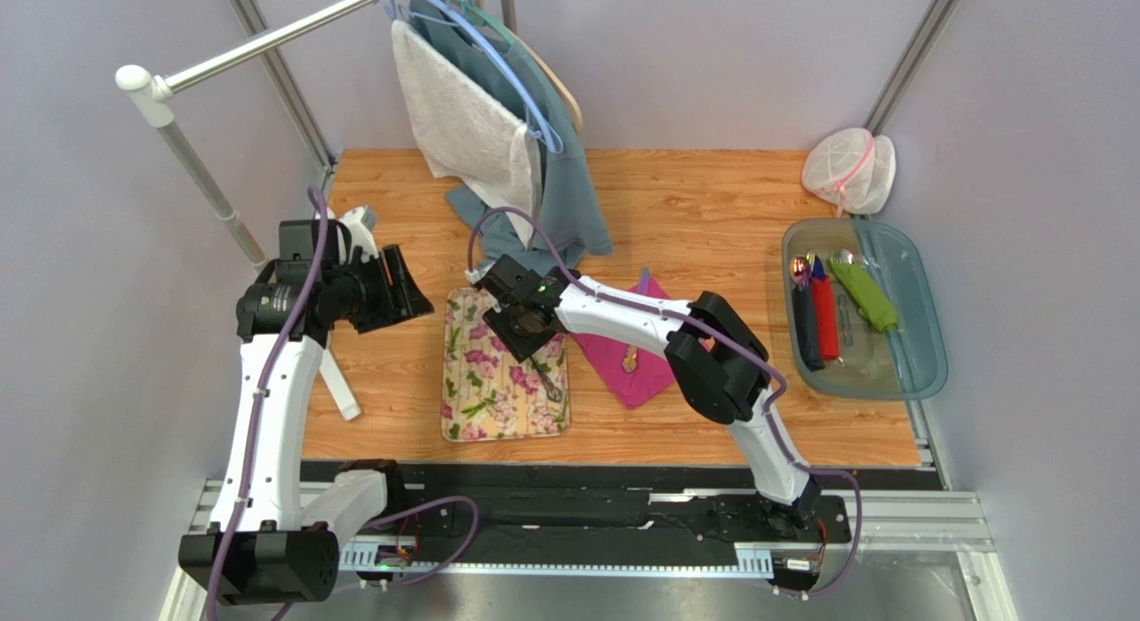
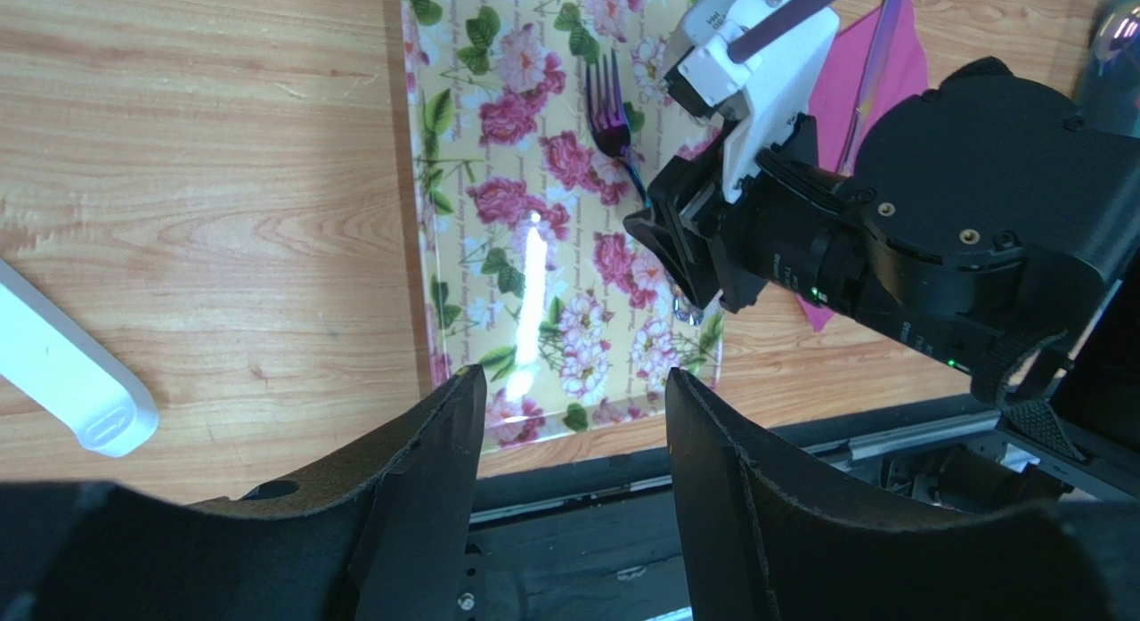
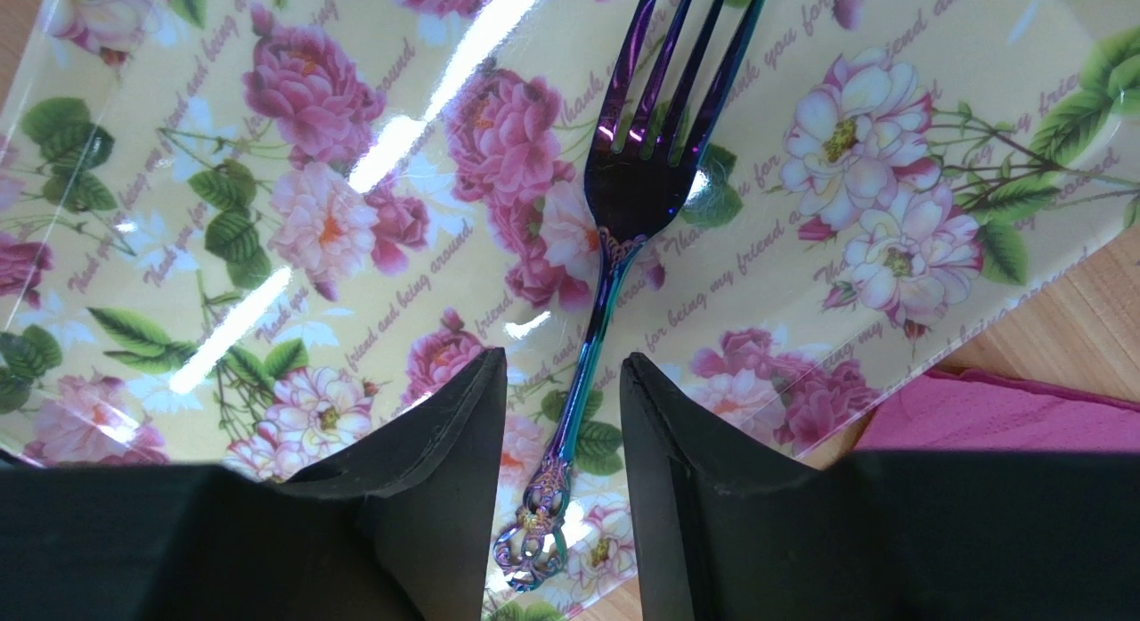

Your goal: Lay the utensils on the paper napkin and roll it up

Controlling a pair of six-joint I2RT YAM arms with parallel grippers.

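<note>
The metal fork [image 3: 629, 194] gleams iridescent, the flowered mat [image 3: 335, 153] glossy, the tabletop [image 2: 201, 180] wood-grained.

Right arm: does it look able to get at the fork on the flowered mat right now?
Likely yes: the right gripper straddles the handle of the fork on the flowered mat, a finger either side, with nothing in between.

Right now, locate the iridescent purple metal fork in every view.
Top external: iridescent purple metal fork on the right half of the cream flowered mat, near picture centre.
Left wrist: top centre, tines up.
Right wrist: centre, tines up.
Shared landmark: the cream flowered mat.
</note>
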